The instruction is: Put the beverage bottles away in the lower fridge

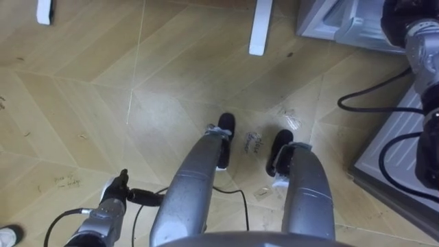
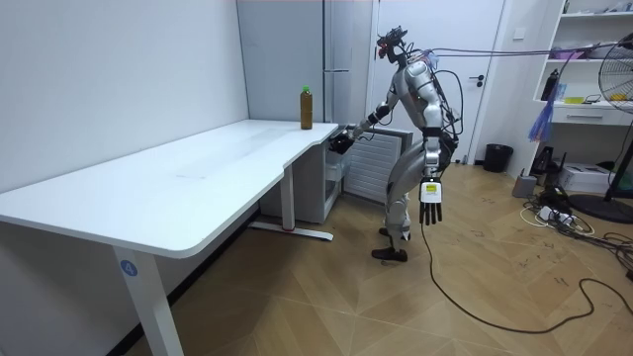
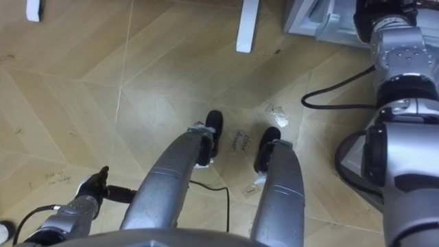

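**A:** What sits closest to you?
**B:** The left hand (image 2: 430, 206). It hangs low beside the robot's leg above the wood floor (image 2: 326, 297), fingers straight, holding nothing.
**A:** And the right hand?
**B:** Your right hand (image 2: 341, 141) is stretched toward the lower part of the grey fridge (image 2: 348, 59), past the far end of the white surface (image 2: 198, 188). You cannot tell its grasp.
**A:** The drink?
**B:** A brown bottle (image 2: 307, 107) with a green cap stands upright on that far end, near the right hand but apart from it. The fridge's inside is hidden from you.
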Tool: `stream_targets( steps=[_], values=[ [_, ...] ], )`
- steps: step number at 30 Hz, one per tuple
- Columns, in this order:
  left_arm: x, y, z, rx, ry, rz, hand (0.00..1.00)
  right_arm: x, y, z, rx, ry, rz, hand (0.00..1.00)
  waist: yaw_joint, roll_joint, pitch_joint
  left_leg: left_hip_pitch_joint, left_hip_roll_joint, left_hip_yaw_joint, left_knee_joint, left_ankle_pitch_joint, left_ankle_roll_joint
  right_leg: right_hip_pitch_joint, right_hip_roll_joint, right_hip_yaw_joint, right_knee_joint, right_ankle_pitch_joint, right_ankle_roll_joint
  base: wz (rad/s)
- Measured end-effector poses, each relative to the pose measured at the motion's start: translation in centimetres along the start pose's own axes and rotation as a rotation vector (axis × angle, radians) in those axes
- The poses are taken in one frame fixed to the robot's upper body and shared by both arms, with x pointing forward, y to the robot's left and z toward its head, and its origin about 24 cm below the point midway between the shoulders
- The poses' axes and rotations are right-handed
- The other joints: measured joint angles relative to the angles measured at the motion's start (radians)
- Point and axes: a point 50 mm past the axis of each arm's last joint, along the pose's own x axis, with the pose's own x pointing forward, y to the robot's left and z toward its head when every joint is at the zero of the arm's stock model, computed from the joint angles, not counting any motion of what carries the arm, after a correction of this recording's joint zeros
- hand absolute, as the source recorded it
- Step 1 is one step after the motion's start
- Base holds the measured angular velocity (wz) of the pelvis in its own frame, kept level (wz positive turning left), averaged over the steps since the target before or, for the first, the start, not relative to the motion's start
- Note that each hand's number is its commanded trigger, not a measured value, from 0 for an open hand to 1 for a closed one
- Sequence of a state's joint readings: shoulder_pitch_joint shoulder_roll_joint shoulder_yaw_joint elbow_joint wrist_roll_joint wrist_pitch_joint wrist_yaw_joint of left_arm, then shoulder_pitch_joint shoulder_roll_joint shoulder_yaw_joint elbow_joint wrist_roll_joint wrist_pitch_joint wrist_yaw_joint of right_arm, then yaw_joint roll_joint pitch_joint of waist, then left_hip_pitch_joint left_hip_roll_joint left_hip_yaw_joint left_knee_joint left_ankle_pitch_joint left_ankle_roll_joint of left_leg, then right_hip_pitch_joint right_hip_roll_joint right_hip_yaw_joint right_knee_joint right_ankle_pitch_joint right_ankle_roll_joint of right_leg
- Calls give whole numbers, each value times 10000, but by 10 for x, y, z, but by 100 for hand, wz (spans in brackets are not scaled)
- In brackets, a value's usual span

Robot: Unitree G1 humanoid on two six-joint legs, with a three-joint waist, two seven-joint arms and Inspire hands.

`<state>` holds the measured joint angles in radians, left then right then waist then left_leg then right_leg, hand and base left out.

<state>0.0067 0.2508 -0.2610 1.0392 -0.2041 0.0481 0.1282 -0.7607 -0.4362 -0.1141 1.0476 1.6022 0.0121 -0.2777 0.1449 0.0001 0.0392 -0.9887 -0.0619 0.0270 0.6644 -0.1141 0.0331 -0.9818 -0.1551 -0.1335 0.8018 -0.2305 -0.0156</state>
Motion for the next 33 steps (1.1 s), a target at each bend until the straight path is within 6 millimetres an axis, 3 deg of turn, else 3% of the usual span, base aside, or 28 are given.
stream_targets(
  steps=[21, 22, 23, 24, 33],
  values=[
    [-1, -3, -6, -468, 192, 431, 0, -2, -16, 11, 1000, -499, -2849, 0, -71, -4, 8, 533, 21, 213, -748, 76, 135, 406, -30, 24, -613, 35, 47, -1],
    [-1, -3, -6, -601, 192, 446, 0, -2, -17, 11, 1010, -508, -2980, 4, -70, -5, 9, 552, 21, 236, -809, 79, 140, 408, -29, 37, -665, 33, 51, 0],
    [-1, -3, -6, -658, 190, 478, 0, -2, -17, 11, 1014, -510, -3036, 80, -60, -5, 9, 560, 24, 239, -841, 79, 140, 411, -21, 41, -704, 36, 52, -4],
    [-1, -2, -6, -732, 189, 565, 0, -3, -17, 11, 1026, -517, -3170, 100, -64, -7, 11, 569, 17, 236, -861, 80, 140, 413, -25, 35, -756, 44, 53, 0],
    [-1, 0, -9, -811, 354, 844, 0, -4, -19, 11, 1065, -496, -3782, 100, -20, -8, 33, 526, 25, 226, -963, 22, 175, 406, -19, 74, -929, 2, 123, 1]
  ],
)
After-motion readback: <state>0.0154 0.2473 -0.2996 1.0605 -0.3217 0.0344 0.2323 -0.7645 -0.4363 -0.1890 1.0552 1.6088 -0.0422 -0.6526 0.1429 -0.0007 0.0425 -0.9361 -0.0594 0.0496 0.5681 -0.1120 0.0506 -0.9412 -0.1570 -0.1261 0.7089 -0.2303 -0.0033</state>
